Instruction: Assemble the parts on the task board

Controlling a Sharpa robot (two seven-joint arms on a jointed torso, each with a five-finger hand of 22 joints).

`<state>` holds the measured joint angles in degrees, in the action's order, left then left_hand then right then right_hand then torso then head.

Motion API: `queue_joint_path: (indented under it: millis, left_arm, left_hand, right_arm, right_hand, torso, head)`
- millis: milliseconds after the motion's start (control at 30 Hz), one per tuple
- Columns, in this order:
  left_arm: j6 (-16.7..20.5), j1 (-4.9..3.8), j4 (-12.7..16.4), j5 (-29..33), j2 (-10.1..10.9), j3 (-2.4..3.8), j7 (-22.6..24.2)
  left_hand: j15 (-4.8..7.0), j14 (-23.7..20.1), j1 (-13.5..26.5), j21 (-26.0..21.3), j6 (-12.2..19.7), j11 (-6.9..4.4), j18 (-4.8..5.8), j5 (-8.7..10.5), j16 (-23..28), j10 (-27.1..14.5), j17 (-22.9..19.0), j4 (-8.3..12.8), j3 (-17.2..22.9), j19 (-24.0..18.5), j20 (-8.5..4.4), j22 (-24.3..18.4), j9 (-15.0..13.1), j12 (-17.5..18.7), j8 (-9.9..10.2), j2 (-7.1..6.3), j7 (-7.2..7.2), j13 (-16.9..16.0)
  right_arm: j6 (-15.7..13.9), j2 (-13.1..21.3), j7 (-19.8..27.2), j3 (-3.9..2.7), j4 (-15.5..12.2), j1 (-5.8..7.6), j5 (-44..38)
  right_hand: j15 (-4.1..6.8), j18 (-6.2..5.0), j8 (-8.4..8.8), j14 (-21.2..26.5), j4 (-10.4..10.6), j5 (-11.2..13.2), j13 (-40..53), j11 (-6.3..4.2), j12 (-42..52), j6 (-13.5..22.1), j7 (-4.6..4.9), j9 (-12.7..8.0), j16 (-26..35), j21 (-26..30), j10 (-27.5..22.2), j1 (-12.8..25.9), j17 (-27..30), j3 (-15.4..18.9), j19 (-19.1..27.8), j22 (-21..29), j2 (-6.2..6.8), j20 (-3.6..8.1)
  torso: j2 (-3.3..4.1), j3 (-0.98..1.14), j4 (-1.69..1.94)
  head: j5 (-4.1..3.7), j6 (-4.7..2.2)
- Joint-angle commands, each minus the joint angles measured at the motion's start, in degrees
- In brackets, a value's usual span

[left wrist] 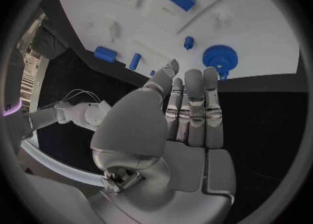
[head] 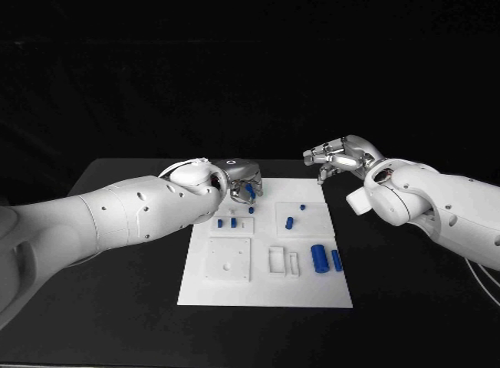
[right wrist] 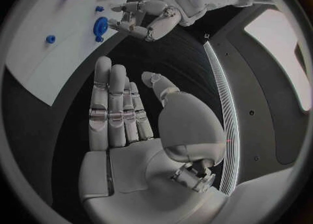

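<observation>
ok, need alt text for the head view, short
Two white robot arms reach in over a black table toward a white task board dotted with small blue parts. The left hand hovers over the board's far left corner; the right hand, holding nothing, hangs just past the far right corner.

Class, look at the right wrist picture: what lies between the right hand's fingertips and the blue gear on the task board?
Only bare black table and bare white task board lie between the right hand and the blue gear, seen in the right wrist view.
</observation>
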<state>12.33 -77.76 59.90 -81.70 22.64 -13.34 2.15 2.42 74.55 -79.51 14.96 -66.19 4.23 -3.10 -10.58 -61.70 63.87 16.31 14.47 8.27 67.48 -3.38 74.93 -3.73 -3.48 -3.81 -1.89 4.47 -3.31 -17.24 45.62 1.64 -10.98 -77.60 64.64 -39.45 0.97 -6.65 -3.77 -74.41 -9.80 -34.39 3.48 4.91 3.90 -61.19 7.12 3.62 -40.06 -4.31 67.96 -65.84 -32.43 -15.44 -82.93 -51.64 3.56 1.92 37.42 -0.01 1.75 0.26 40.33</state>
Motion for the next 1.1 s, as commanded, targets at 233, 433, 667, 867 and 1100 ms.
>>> queue_joint_path:
  millis: [233,433,667,867,1100]
  left_arm:
    - [-5.49,0.55,-0.71,-3.2,-0.51,-0.05,0.44]
    - [-5.43,0.93,-1.37,-3.25,-0.78,-0.07,0.48]
    - [-4.52,1.24,-2.04,-3.26,-0.99,-0.07,0.6]
    - [-3.87,1.56,-2.66,-3.27,-1.23,-0.07,0.67]
    - [-3.74,1.93,-3.2,-3.28,-1.48,-0.07,0.79]
  left_hand:
    - [0.12,0.18,1.04,0.98,1.27,-0.13,-0.26,-0.03,-1.03,-0.61,-0.54,0.46,-0.43,-0.46,-0.08,1.25,0.08,0.2,0.28,0.7,-0.16,0.05]
    - [0.14,0.56,0.88,1.09,2.65,-0.07,-0.29,-0.33,-1.46,-0.87,-0.63,0.58,-0.53,-0.23,-0.16,1.27,0.14,0.2,0.28,0.8,-0.05,0.05]
    - [0.34,1.12,0.5,1.63,4.08,-0.31,-0.48,-0.46,-1.76,-0.84,-0.79,0.88,0.04,-0.04,-0.28,1.34,0.19,0.22,0.29,1.19,0.22,0.07]
    - [0.63,2.22,0.45,3.05,4.33,-0.59,-0.66,-0.58,-1.62,-0.36,-1.01,1.14,1.44,0.01,-0.52,1.39,0.19,0.23,0.31,1.5,0.22,0.08]
    - [0.81,3.04,0.91,4.89,3.68,-0.83,-0.78,-0.47,-2.25,0.77,-0.63,1.01,3.17,-0.07,-0.69,1.37,0.19,0.23,0.3,1.75,0.1,0.08]
  right_arm:
    - [-0.99,0.03,1.4,-0.26,-0.41,0.0,-1.48]
    - [-1.09,0.05,1.42,-0.38,-0.74,0.0,-1.49]
    - [-1.17,0.14,1.45,-0.51,-1.12,0.0,-1.5]
    - [-1.19,0.22,1.46,-0.58,-1.31,0.0,-1.5]
    - [-1.19,0.28,1.49,-0.62,-1.53,0.0,-1.5]
  right_hand:
    - [-0.53,-1.13,0.23,0.09,0.17,-0.22,-0.07,0.06,-0.3,0.26,0.38,-0.07,-0.52,-0.2,-0.76,0.43,0.39,0.15,-0.3,0.21,0.32,-0.3]
    - [-0.57,-1.24,0.22,0.21,0.27,-0.25,-0.07,0.08,-0.28,0.23,0.37,-0.07,-0.86,-0.22,-0.86,0.25,0.78,0.39,-0.36,0.37,0.25,-0.38]
    - [-0.58,-1.23,0.22,0.2,0.28,-0.27,-0.07,0.1,-0.29,0.22,0.37,-0.07,-0.96,-0.23,-0.97,0.24,0.91,0.46,-0.36,0.43,0.3,-0.39]
    - [-0.6,-1.23,0.21,0.29,0.29,-0.34,-0.07,0.12,-0.28,0.13,0.35,-0.06,-1.01,-0.22,-1.04,0.21,1.04,0.49,-0.33,0.47,0.29,-0.4]
    - [-0.61,-1.24,0.21,0.33,0.28,-0.38,-0.07,0.13,-0.28,0.0,0.32,-0.07,-1.08,-0.22,-1.08,0.16,1.12,0.49,-0.3,0.5,0.27,-0.41]
  torso:
    - [0.03,-0.11,0.07]
    - [0.01,-0.08,0.05]
    - [0.06,-0.11,0.07]
    - [0.06,-0.08,0.01]
    - [0.04,-0.04,0.05]
  head:
    - [-0.26,0.31]
    - [-0.24,0.4]
    - [-0.45,0.38]
    - [-0.51,0.54]
    - [-0.77,0.66]
